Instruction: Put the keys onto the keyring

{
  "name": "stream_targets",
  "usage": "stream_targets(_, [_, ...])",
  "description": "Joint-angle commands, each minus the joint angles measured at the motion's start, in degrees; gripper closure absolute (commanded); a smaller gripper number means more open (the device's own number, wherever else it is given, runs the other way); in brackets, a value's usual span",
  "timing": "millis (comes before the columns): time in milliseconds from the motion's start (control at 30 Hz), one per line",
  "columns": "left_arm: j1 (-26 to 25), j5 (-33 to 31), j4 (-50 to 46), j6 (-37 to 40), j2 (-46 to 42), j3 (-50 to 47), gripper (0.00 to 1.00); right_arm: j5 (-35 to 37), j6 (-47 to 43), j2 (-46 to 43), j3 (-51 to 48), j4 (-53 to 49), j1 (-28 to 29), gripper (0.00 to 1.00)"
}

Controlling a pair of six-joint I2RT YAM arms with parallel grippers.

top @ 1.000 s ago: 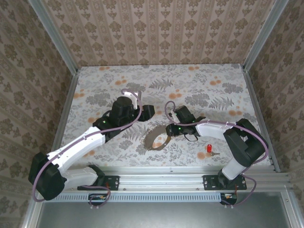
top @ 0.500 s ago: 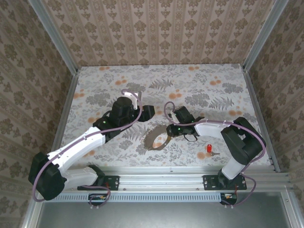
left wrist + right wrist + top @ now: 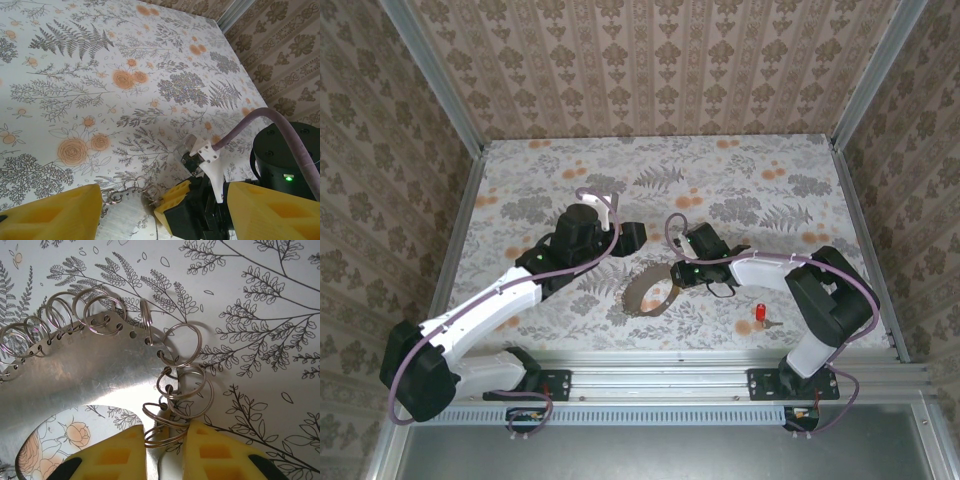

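Note:
The keyring (image 3: 631, 293), a dark oval band edged with thin silvery rings, lies on the table near the front middle. In the right wrist view its band (image 3: 100, 365) looks like bare metal. My right gripper (image 3: 678, 273) is at the band's right end. Its yellow fingers (image 3: 122, 455) press from both sides on a split ring (image 3: 167, 432) at the band's edge. The red-headed key (image 3: 760, 313) lies alone on the table to the right, near the front edge. My left gripper (image 3: 630, 235) hovers open just behind the keyring, and its wrist view shows the chain of rings (image 3: 125, 192).
The floral tablecloth (image 3: 740, 180) covers the whole table, which is walled by patterned panels with metal corner posts (image 3: 865, 80). The right arm's cable and white bracket (image 3: 212, 165) sit close in front of the left gripper. A metal rail (image 3: 660, 375) runs along the near edge.
The right gripper's fingers have come together onto the split ring of the keyring. Both arms, the keyring and the key stay where they were.

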Motion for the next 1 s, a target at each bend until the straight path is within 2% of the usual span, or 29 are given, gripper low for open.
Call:
stream_targets(0, [0.49,0.57,0.82,0.20,0.03,-0.02,0.30,-0.66,-0.77,-0.32,1.46,-0.79,0.23,0.91])
stream_targets(133, [0.55,0.80,0.87,0.24,0.25,-0.02,0.30,-0.94,-0.74,-1.20,1.28,-1.28,0.25,0.99])
stream_targets(367, [0.57,1.25,0.78,0.27,0.43,-0.06,0.30,-2.79,-0.41,-3.76,0.35,-2.50,0.24,0.99])
stream_targets(533, [0.55,1.20,1.18,0.23,0.52,-0.19,0.30,-1.85,1.10,-5.75,-2.30,-1.30,-0.05,0.92])
stream_targets(733, [0.55,1.06,0.04,-0.27,0.85,-0.24,0.30,-0.54,5.08,-7.45,-2.96,-1.67,-2.60,0.74])
stream_targets(800, [0.43,0.71,-2.81,0.36,1.66,0.59,0.30,0.86,5.43,-7.21,-1.96,-3.27,-3.18,0.71])
stream_targets(967, [-3.67,-2.31,-14.00,5.98,8.42,6.94,0.43,3.40,10.24,-8.22,-1.48,-6.64,-7.33,0.65])
